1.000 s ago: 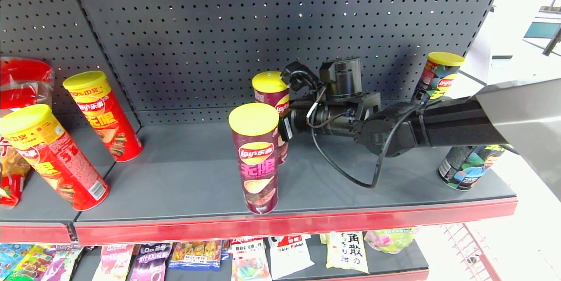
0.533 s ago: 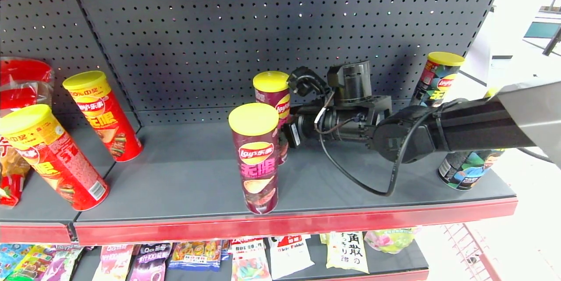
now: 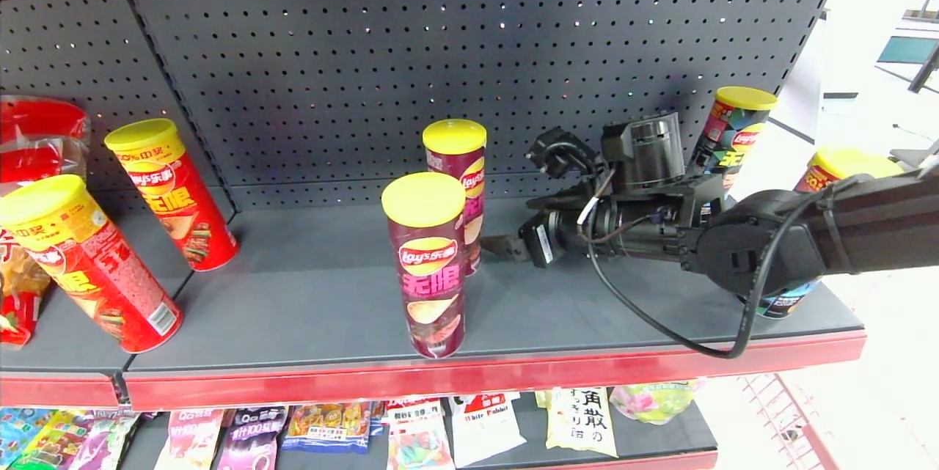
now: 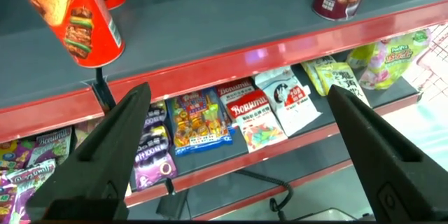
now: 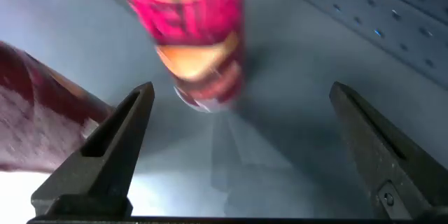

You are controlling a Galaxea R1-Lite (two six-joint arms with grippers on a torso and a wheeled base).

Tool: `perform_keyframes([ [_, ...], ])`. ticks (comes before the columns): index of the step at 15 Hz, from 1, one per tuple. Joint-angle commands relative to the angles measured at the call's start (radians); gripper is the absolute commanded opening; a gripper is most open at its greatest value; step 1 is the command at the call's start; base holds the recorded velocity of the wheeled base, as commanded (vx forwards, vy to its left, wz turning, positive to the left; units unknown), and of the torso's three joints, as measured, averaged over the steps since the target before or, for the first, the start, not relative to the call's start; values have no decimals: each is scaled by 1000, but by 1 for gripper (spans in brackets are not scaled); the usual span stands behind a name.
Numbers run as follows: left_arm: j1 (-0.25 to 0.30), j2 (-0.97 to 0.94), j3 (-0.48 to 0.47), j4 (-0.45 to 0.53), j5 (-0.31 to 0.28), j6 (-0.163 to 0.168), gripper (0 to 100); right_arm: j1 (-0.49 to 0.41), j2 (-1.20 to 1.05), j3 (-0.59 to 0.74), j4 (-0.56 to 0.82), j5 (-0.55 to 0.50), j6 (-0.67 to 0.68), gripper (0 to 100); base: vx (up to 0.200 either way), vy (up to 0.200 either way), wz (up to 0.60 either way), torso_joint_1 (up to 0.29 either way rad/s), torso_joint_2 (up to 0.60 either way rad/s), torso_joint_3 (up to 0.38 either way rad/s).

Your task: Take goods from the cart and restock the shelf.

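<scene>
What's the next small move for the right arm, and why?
Probably draw the right gripper straight back out of the shelf. Its fingers are open and hold nothing. The rear maroon can stands upright on the shelf, apart from them, behind the front maroon can. Pull back level, since the arm passes close to the multicoloured cans.

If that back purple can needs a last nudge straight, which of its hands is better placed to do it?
Probably the right hand: it is open at shelf level, pointing at the back purple can close by. The left hand, also open, sits lower, facing the snack bags on the shelf below.
</scene>
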Motion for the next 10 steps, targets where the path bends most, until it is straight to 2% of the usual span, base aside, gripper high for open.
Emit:
perform_keyframes([
  [1, -1, -25, 1, 9, -1, 0, 100, -17, -39, 33, -1, -11, 0, 100, 0, 0, 0, 0, 0, 0],
  [3, -1, -28, 1, 17, -1, 0, 100, -20, -106, 111, 1, -34, 0, 100, 0, 0, 0, 0, 0, 0],
  [6, -38, -9, 15, 17, -14, 0, 100, -9, -303, 324, -1, -50, 0, 100, 0, 0, 0, 0, 0, 0],
  [8, -79, 34, 18, 15, -15, -2, 100, 42, -577, 571, -1, -47, -6, 100, 0, 0, 0, 0, 0, 0],
  [10, -90, 104, 4, 14, -17, -2, 100, 88, -820, 728, 6, -58, -6, 100, 0, 0, 0, 0, 0, 0],
])
